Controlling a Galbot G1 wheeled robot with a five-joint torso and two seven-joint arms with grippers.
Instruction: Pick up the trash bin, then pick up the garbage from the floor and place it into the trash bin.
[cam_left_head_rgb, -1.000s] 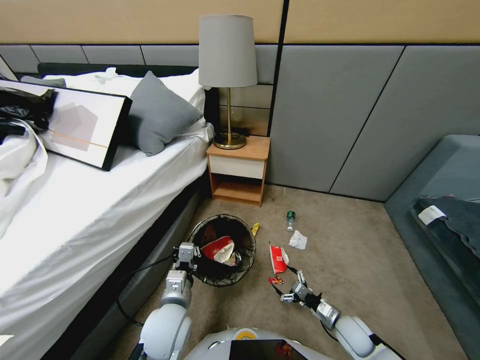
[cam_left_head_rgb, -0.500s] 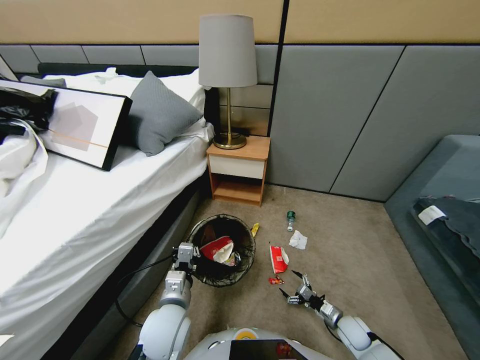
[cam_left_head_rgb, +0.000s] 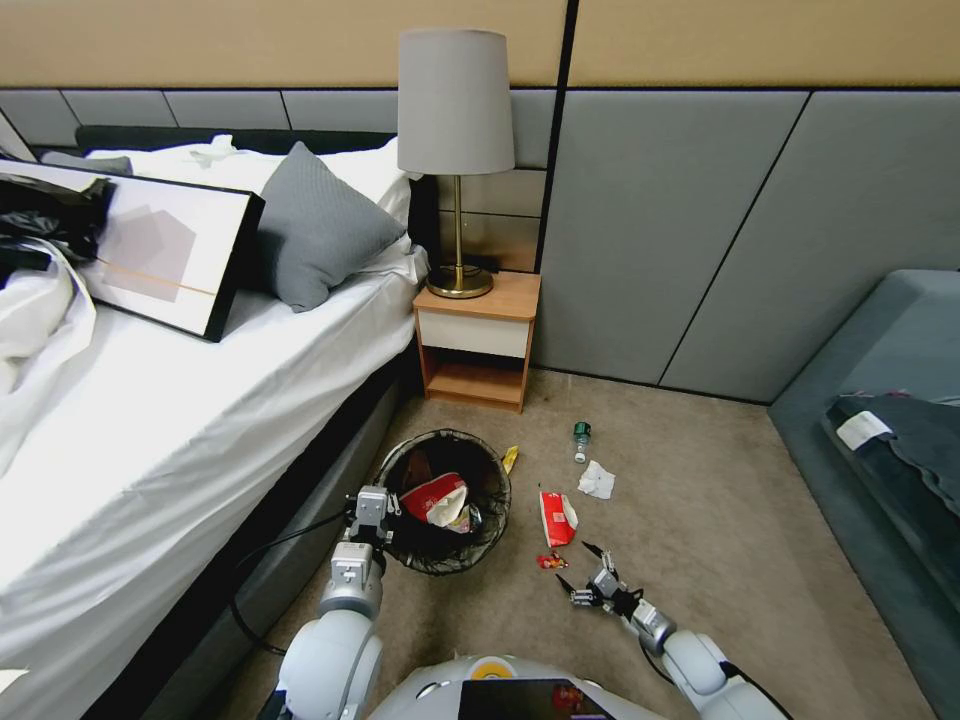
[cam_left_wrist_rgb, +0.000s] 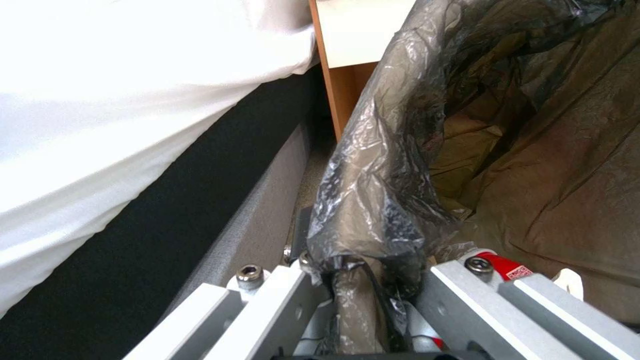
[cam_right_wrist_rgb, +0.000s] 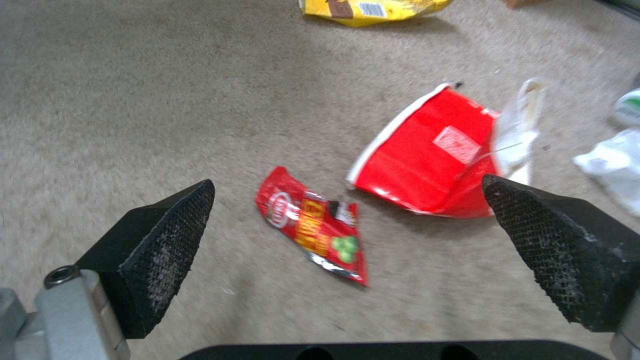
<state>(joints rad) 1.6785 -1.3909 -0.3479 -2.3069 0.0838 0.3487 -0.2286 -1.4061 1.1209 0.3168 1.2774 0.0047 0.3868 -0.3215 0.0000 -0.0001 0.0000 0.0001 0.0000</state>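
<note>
Between the right claw's (cam_left_head_rgb: 579, 573) spread fingers (cam_right_wrist_rgb: 167, 245) lies a small red packet (cam_right_wrist_rgb: 313, 225) on the floor (cam_left_head_rgb: 700, 520) — a larger red-and-white packet (cam_right_wrist_rgb: 427, 165) just beyond. Beside it, the left claw (cam_left_head_rgb: 371, 513) is clamped on the trash bin (cam_left_head_rgb: 445, 500) rim — bag-covered.

Beige carpet floor (cam_left_head_rgb: 700, 520) carries red packets (cam_left_head_rgb: 556, 518), tissue (cam_left_head_rgb: 597, 480), bottle (cam_left_head_rgb: 581, 440), yellow wrapper (cam_left_head_rgb: 511, 458).

Glossy foil packet (cam_right_wrist_rgb: 313, 225); matt short-pile carpet (cam_right_wrist_rgb: 133, 100); crinkled shiny plastic bag (cam_left_wrist_rgb: 400, 165)
</note>
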